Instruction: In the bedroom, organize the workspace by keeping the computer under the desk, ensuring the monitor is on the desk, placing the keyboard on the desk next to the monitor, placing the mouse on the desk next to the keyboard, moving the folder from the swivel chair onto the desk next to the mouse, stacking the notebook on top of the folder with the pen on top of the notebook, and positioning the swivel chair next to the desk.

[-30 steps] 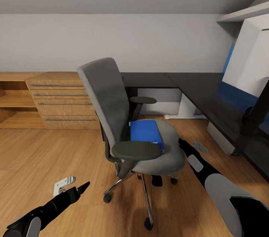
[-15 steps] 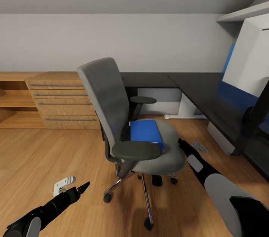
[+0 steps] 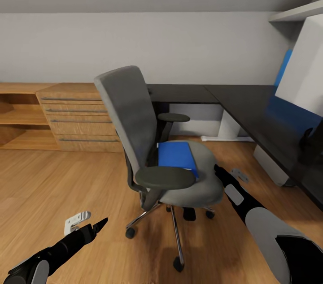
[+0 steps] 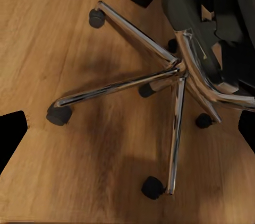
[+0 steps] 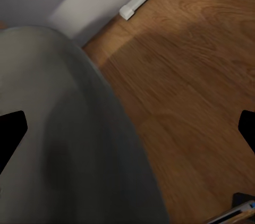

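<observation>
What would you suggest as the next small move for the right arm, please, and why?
Probably lift the right tool up and over the seat edge toward the blue folder. The folder lies flat on the swivel chair seat, untouched, and the right tool sits low beside the seat rim, open and holding nothing, so it looks nearest to reach it.

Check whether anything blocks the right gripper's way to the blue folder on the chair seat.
Nothing visible does. The folder lies flat on the swivel chair seat; the right gripper sits by the seat's open edge. The near armrest is to one side of that path.
</observation>
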